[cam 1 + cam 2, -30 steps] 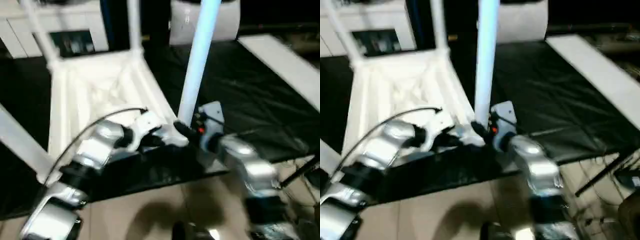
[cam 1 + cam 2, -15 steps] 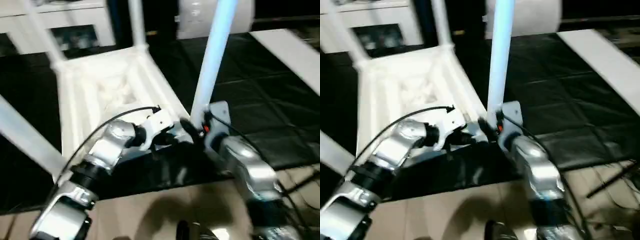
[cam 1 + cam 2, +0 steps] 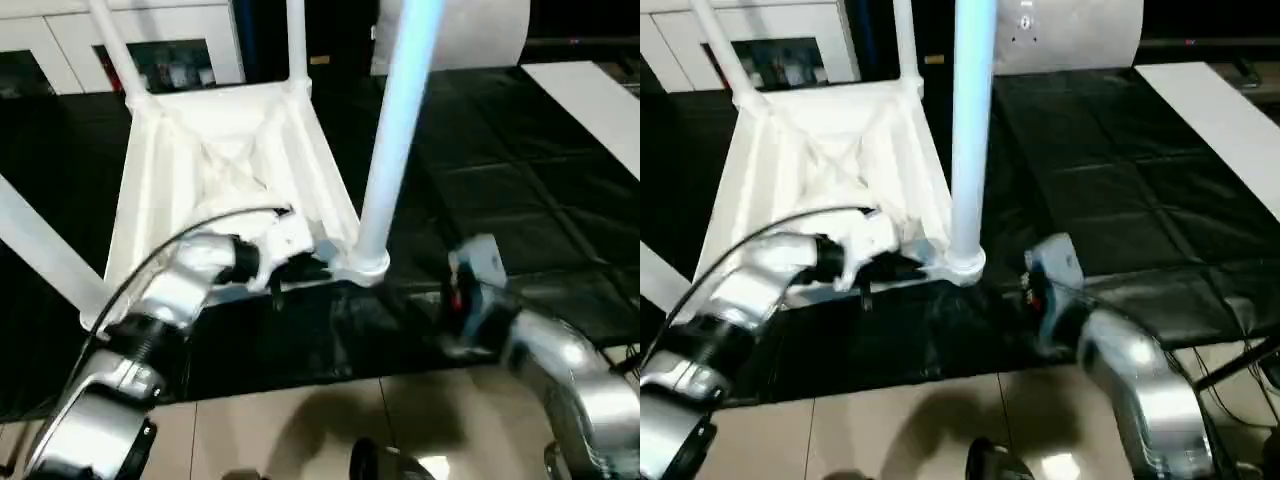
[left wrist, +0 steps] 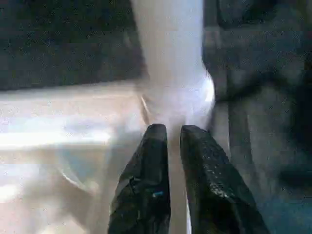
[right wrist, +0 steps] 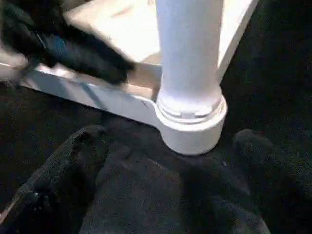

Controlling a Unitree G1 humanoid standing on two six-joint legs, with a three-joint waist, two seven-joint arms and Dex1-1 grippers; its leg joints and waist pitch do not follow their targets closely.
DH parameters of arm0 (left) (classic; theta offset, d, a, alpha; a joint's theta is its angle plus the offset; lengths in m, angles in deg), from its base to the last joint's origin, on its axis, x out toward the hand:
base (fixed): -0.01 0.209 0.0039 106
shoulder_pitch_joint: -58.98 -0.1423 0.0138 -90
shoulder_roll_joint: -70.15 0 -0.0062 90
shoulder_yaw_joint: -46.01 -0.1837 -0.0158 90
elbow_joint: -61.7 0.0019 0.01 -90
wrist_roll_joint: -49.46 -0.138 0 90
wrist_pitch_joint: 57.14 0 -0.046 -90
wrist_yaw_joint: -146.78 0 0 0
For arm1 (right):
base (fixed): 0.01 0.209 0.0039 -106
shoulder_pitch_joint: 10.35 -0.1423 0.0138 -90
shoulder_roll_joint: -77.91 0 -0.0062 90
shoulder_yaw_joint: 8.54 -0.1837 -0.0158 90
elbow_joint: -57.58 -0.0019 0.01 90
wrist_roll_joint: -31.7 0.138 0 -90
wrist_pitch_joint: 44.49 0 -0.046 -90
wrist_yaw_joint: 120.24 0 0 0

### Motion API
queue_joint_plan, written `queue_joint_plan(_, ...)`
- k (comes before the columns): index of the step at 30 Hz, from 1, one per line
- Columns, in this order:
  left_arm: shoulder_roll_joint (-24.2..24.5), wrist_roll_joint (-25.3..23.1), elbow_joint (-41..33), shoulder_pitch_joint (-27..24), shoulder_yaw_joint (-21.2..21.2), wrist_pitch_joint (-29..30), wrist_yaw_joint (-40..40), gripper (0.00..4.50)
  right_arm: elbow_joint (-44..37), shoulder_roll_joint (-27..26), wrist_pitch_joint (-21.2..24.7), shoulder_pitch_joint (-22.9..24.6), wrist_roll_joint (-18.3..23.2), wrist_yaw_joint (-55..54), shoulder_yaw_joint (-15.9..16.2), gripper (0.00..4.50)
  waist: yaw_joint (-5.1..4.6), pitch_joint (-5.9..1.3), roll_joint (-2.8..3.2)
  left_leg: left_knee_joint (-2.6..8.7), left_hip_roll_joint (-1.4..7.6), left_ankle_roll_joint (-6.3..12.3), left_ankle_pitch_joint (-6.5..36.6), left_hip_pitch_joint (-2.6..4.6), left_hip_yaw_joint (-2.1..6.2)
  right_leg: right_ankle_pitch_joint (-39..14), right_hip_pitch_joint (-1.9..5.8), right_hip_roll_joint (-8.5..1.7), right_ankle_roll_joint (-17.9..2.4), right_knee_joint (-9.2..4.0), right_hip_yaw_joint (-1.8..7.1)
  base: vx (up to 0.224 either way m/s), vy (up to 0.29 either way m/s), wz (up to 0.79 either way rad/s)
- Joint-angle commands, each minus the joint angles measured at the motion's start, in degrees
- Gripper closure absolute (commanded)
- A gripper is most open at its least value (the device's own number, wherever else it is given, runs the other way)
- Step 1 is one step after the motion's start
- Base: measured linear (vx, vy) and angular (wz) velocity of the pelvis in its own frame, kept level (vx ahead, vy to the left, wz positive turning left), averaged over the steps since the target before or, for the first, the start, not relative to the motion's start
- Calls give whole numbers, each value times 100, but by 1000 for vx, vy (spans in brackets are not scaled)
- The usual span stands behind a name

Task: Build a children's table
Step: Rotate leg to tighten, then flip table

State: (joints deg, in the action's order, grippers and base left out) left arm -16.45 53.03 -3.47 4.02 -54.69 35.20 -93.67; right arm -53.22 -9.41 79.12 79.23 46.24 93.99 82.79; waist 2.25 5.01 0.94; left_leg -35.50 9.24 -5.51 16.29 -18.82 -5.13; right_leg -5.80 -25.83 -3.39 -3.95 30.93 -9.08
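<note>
White plastic is seen in the children's table (image 3: 215, 150), which is laid upside down on the black-covered table (image 3: 520, 200), with its legs pointed upward. The near right leg (image 3: 395, 130) is seated upright in its corner socket (image 5: 192, 124). The left tool (image 4: 174, 129) is placed at the rim just beside this socket, nearly shut. The right tool (image 5: 169, 135) is released, spread wide before the socket and not touching it.
</note>
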Motion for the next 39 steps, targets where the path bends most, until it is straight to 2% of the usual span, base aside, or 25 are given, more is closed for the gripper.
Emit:
queue_joint_plan(1, -33, 375, -469, -198, 278, 306, 162, 372, -421, -23, 246, 131, -79, -174, 193, 0, 51, -583, -65, 323, 212, 810, -1250, -180, -81, -2173, 622, -471, 156, -324, 286, 0, 0, 0)
queue_joint_plan(5, -122, 597, -1246, -800, 649, 752, 727, 372, -530, -212, 91, 338, -90, -288, 301, 0, 11, -561, -25, 326, 130, 764, -680, -196, -141, -2787, 614, -415, 383, -483, 213, 0, 0, 0)
queue_joint_plan(8, -631, 482, -2946, -2091, 1090, 1503, 2001, 372, -466, -215, -177, 513, -433, -532, 508, 0, -71, -456, 210, 522, 455, 804, -212, -509, 464, -2491, 909, -576, 469, -306, -164, -6, -12, 12)
queue_joint_plan(9, -800, 337, -3308, -2411, 1152, 1832, 2340, 372, -471, -186, -246, 557, -493, -549, 555, 0, -115, -449, 263, 592, 619, 733, 283, -435, 595, -2560, 886, -533, 450, -148, -124, 1, -78, 65)
queue_joint_plan(10, -848, 296, -3432, -2516, 1166, 1970, 2453, 372, -484, -173, -256, 573, -503, -566, 572, 0, -210, -396, 330, 907, 998, 733, 1378, -351, 988, -2266, 818, -458, 244, 449, 159, 1, -78, 65)
queue_joint_plan(11, -919, 100, -3551, -2724, 1165, 1917, 2647, 372, -490, -177, -278, 619, -504, -591, 587, 0, -207, -306, 270, 1054, 1078, 788, 2258, -193, 1158, -2039, 561, -304, -94, 871, 389, 9, -121, 83)
queue_joint_plan(13, -1151, 188, -3774, -3115, 1246, 1820, 2970, 372, -517, -218, -308, 698, -504, -637, 598, 0, -48, -239, 61, 828, 766, 924, 2169, -67, 947, -2222, 409, -263, -845, 602, 743, 42, -240, 119)
queue_joint_plan(14, -1235, 161, -3894, -3320, 1232, 1783, 3122, 372, -530, -282, -265, 738, -472, -680, 571, 0, -169, -264, -151, -519, -190, 652, 1196, 379, -14, -3862, -38, -325, -1613, -565, 657, 22, -293, 104)
queue_joint_plan(15, -1262, 139, -4016, -3474, 1192, 1797, 3257, 372, -537, -322, -241, 759, -438, -703, 563, 0, -19, -273, -186, -1123, -466, 861, 1066, 266, -303, -4499, 63, -348, -1772, -514, 665, 41, -197, 22)
queue_joint_plan(16, -1256, -101, -4203, -3687, 1092, 1730, 3440, 372, -514, -299, -323, 743, -388, -610, 627, 0, 215, -379, -257, -826, -239, 758, 253, -259, -142, -4824, 618, -677, -705, -284, 1134, 41, -197, 22)
queue_joint_plan(17, -1256, -101, -4203, -3687, 1092, 1730, 3440, 342, -514, -299, -323, 743, -388, -610, 627, 0, 455, -398, -283, -468, -161, 809, -104, -373, -51, -4204, 813, -782, 364, -202, 1430, 48, -125, 4)
queue_joint_plan(18, -1231, -67, -4302, -3809, 1023, 1647, 3375, 342, -510, -292, -379, 734, -354, -554, 661, 0, 545, -411, -280, -311, -131, 1052, -159, -89, -70, -3937, 636, -722, 573, -255, 1511, -40, -149, 34)
queue_joint_plan(19, -1205, -72, -4491, -3992, 960, 1862, 3406, 336, -476, -266, -463, 709, -402, -545, 711, 0, 495, -367, -382, -319, -207, 1139, -157, -147, -84, -4037, 669, -650, 658, -257, 1492, -40, -149, 34)
queue_joint_plan(21, -1205, -77, -4599, -4083, 1009, 1977, 3470, 317, -419, -252, -537, 654, -434, -536, 745, 0, 598, -363, -275, -287, -227, 1083, -367, -140, -46, -4149, 656, -646, 599, -348, 1416, -64, -110, 20)
queue_joint_plan(22, -1204, -139, -4662, -4155, 1100, 2046, 3594, 297, -364, -245, -593, 595, -454, -544, 766, 0, 581, -292, -257, -105, -239, 1054, -415, -91, -96, -4295, 583, -395, 734, -440, 1159, -65, -77, 12)
queue_joint_plan(25, -1240, -160, -4678, -4233, 1395, 2007, 3829, 297, -300, -245, -683, 484, -373, -449, 797, 0, 415, -385, 2, 362, 519, 1080, 713, 266, 95, -3366, 523, -249, 615, -485, 581, -63, -1, 10)
queue_joint_plan(26, -1249, -163, -4656, -4221, 1511, 2007, 3922, 297, -268, -276, -689, 431, -363, -462, 788, 0, 328, -385, 23, 677, 1028, 1087, 1615, 196, 244, -2432, 709, -347, 299, -130, 508, -53, 22, 13)
queue_joint_plan(28, -1240, -148, -4638, -4196, 1657, 2025, 4089, 297, -194, -336, -719, 331, -391, -501, 777, 0, 444, -291, 28, 1142, 1340, 779, 3163, 8, 108, -1512, 738, -454, 94, 750, 673, -87, -4, 13)
queue_joint_plan(29, -1149, -173, -4621, -4125, 1735, 2105, 4166, 297, -1, -409, -732, 154, -514, -659, 779, 0, 524, -222, -131, 972, 977, 468, 3456, 60, -110, -2699, 636, -494, 249, 579, 1034, -53, -65, 21)
queue_joint_plan(30, -1085, -184, -4599, -4058, 1787, 2161, 4203, 297, 154, -469, -761, 17, -587, -786, 763, 0, 382, -92, -331, -638, -125, 202, 1709, 813, -474, -7080, -359, -618, 1084, -1036, 717, 31, -62, 14)
queue_joint_plan(31, -1045, -196, -4576, -3997, 1839, 2192, 4249, 297, 276, -505, -814, -94, -651, -881, 755, 0, 241, -92, -337, -823, -258, 333, 925, 680, -439, -7810, -323, -675, 1166, -1068, 816, 31, -62, 14)
queue_joint_plan(32, -1035, -197, -4571, -3981, 1853, 2201, 4262, 297, 307, -513, -830, -123, -667, -904, 753, 0, 296, -294, -281, -351, -92, 530, 652, 27, -206, -6755, 654, -1006, 1256, -649, 973, 79, 45, -20)
queue_joint_plan(34, -974, -151, -4544, -3888, 1913, 2296, 4256, 297, 494, -558, -903, -283, -705, -1021, 707, 0, 348, -423, -212, 277, 236, 509, 636, 306, -119, -4427, 546, -496, 985, -419, 640, 9, 56, -7)
queue_joint_plan(36, -814, -112, -4376, -3659, 2008, 2374, 4192, 297, 820, -613, -995, -577, -740, -1177, 577, 0, 175, -412, -90, 590, 661, 606, 1016, 205, 42, -1752, 687, -491, -58, -135, 630, -60, 47, 13)
queue_joint_plan(39, -642, -67, -4145, -3454, 2098, 2389, 4164, 297, 958, -567, -1078, -765, -691, -979, 586, 0, 93, -299, -133, 493, 383, 471, 1727, 265, -97, -3296, 599, -602, -96, -415, 617, -36, 35, 4)
